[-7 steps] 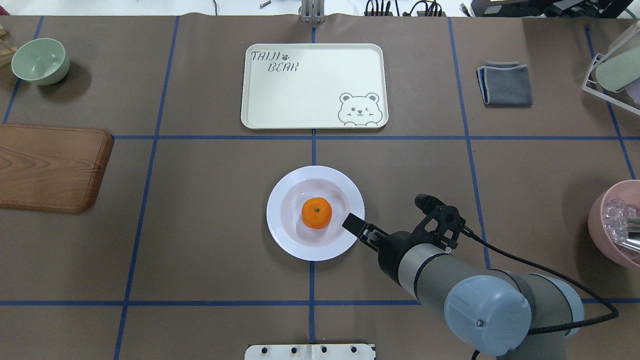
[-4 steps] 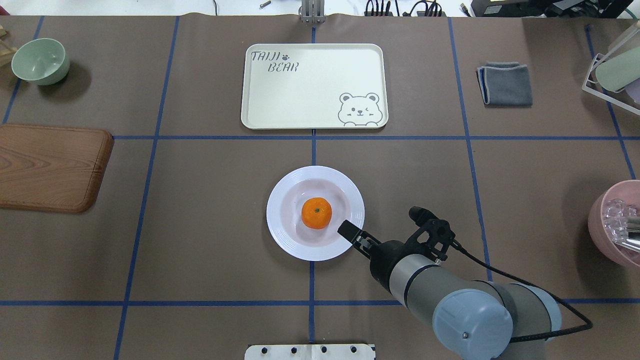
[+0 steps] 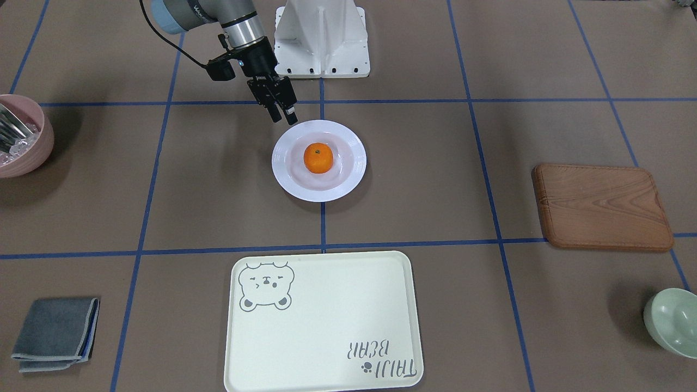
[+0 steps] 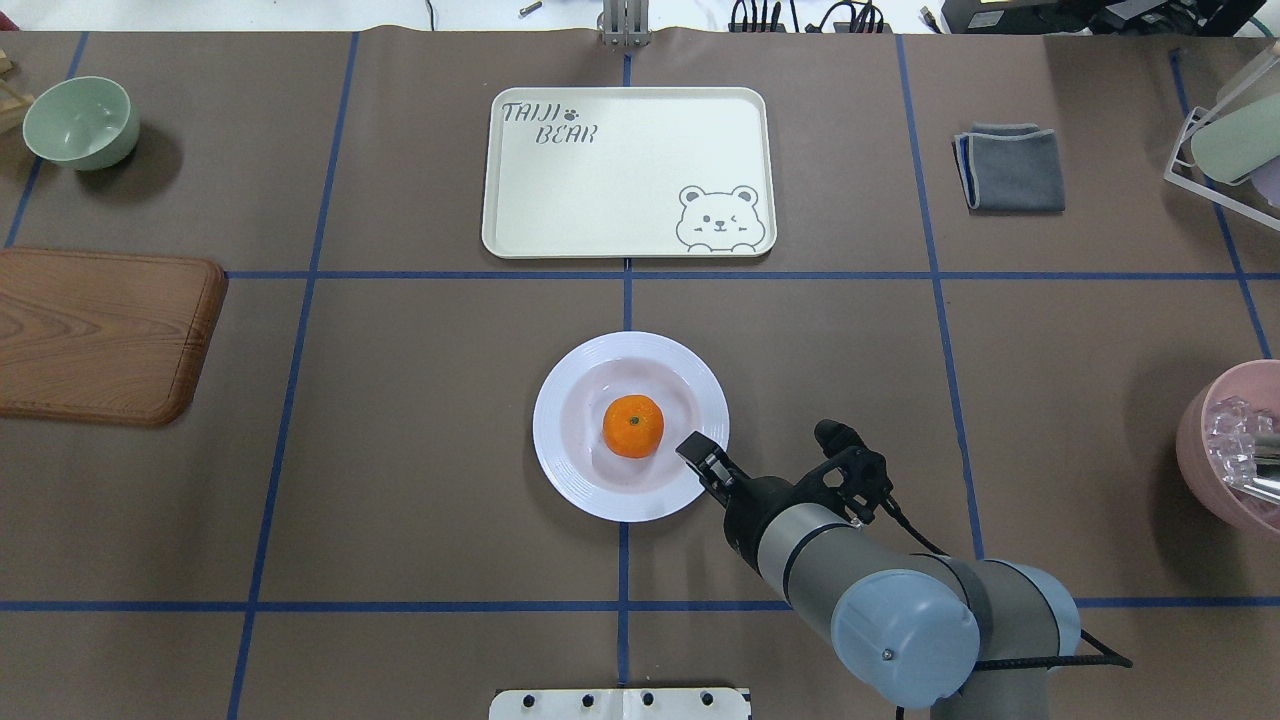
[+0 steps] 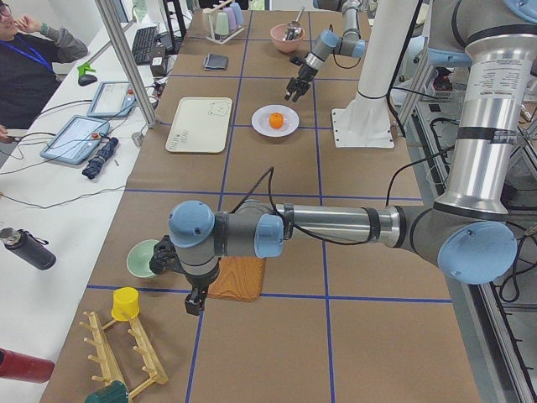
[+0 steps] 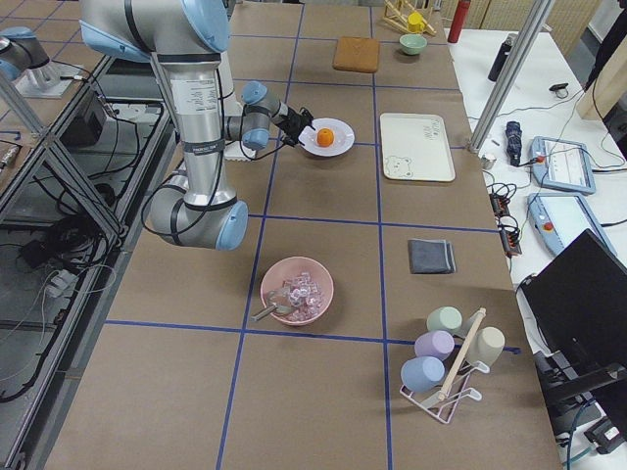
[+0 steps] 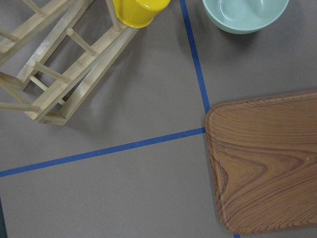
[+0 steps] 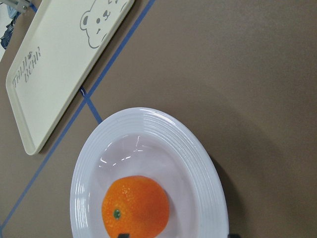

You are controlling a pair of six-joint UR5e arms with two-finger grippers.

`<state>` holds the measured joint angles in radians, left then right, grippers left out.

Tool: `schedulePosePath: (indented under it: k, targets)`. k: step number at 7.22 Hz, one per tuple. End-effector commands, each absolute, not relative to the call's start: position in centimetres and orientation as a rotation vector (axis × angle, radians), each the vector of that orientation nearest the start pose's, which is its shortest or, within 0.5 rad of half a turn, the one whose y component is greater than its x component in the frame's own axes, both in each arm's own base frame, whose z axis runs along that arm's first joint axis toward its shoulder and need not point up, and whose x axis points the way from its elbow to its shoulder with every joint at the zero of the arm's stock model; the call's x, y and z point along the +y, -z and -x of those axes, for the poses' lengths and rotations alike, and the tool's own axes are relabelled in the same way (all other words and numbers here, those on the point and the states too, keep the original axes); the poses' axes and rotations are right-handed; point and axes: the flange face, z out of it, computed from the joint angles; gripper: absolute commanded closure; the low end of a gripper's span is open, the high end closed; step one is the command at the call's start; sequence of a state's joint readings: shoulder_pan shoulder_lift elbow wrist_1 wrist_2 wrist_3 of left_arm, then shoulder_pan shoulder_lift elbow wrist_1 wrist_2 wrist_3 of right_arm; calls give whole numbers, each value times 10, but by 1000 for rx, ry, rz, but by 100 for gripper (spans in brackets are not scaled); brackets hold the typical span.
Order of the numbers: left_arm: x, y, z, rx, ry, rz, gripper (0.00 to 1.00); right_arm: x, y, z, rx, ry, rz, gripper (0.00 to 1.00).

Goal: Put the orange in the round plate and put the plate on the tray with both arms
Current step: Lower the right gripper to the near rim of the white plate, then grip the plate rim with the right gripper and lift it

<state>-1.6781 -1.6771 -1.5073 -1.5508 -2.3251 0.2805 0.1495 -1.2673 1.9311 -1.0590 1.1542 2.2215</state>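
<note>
The orange [image 4: 632,425] sits in the round plate [image 4: 553,428], well apart from the tray [image 4: 620,180], the right gripper [image 4: 692,447] jaws parted at the plate's rim; the left gripper [image 5: 194,306] jaws' state cannot be told.

wooden board [image 4: 100,335], green bowl [image 4: 80,122], grey cloth [image 4: 1010,168], pink bowl [image 4: 1200,450]

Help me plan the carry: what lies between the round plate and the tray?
Only bare table and blue tape between round plate and tray, seen overhead.
</note>
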Motion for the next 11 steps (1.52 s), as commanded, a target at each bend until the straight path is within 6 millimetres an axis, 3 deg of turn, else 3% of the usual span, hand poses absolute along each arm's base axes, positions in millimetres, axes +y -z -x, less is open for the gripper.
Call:
schedulePosePath:
  k: [1, 2, 4, 7, 10, 11]
  targets:
    - [-529, -638, 122, 737, -173, -168, 2, -271, -281, 542, -1232, -974, -86, 29]
    - [-528, -639, 122, 737, -172, -167, 2, -281, -293, 546, -1204, -979, -106, 29]
    - [-526, -641, 122, 738, -173, -164, 2, -283, -304, 552, -1179, -974, -108, 29]
    - [-526, -641, 121, 738, -174, -164, 2, -290, -290, 578, -1186, -989, -102, 33]
    - [-526, -641, 121, 738, -174, -164, 2, -278, -289, 584, -1189, -974, -90, 53]
    - [-527, -641, 121, 738, -173, -163, 2, -272, -288, 586, -1194, -967, -84, 68]
